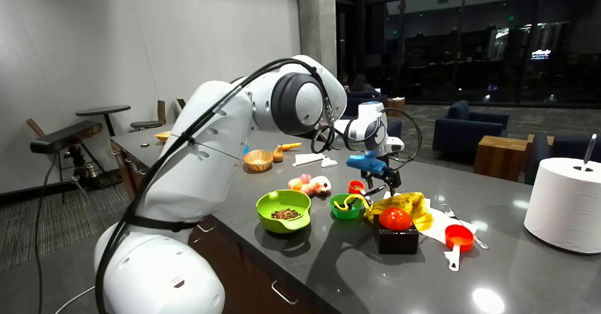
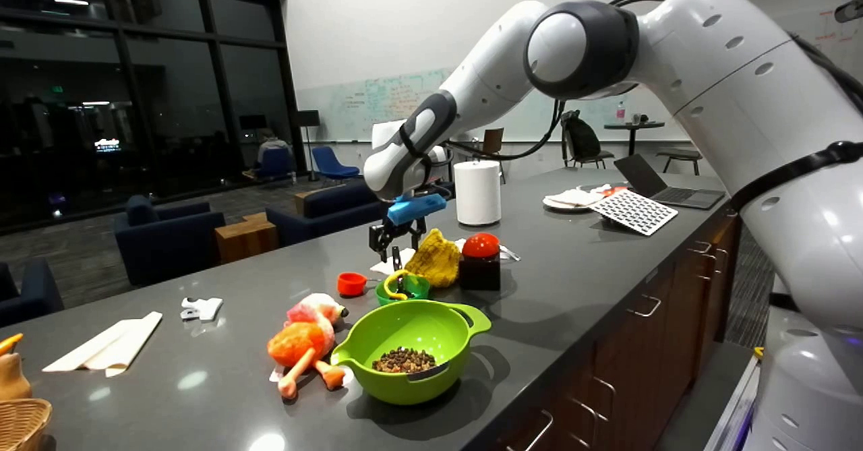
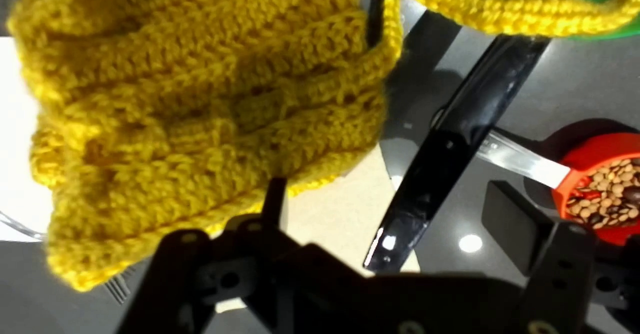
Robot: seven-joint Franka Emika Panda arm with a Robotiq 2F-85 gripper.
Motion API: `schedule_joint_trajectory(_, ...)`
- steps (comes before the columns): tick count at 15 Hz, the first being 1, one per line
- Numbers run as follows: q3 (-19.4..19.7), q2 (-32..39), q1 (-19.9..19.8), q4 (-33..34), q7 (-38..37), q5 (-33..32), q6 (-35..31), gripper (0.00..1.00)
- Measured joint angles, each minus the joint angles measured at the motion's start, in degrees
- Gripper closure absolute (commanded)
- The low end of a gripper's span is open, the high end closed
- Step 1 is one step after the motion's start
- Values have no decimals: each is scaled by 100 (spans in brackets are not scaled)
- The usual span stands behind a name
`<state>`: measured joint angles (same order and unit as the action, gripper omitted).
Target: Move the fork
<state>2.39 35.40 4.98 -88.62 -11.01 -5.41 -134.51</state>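
The fork is a slim black utensil (image 1: 375, 191), also in an exterior view (image 2: 397, 260) and the wrist view (image 3: 445, 159). Its handle leans up out of the green cup (image 1: 346, 214), and its head is hidden there. A yellow knitted strap (image 3: 480, 9) crosses over it near the cup rim. My gripper (image 1: 381, 189) is open above the table, also in an exterior view (image 2: 399, 254). In the wrist view, the handle's end lies between the spread fingers (image 3: 392, 213), apart from both. The left finger is close to the yellow knitted item (image 3: 215, 114).
A black box with a red dome (image 1: 397, 239) stands beside the knitted item. A silver fork (image 1: 451, 214) lies on a napkin near a red measuring cup (image 1: 459, 236). A lentil-filled red scoop (image 3: 605, 189) is near the right finger. A lime-green bowl (image 2: 404, 387) and plush toy (image 2: 303, 343) are nearby.
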Motion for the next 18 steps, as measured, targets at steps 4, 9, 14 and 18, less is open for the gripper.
schedule_joint_trajectory(4,119,0,209,-14,-594,-103,145,0)
schedule_joint_trajectory(9,180,22,296,-14,-815,-203,196,0)
schedule_joint_trajectory(14,181,30,287,-13,-811,-203,195,0)
schedule_joint_trajectory(18,181,64,288,-14,-867,-188,104,0)
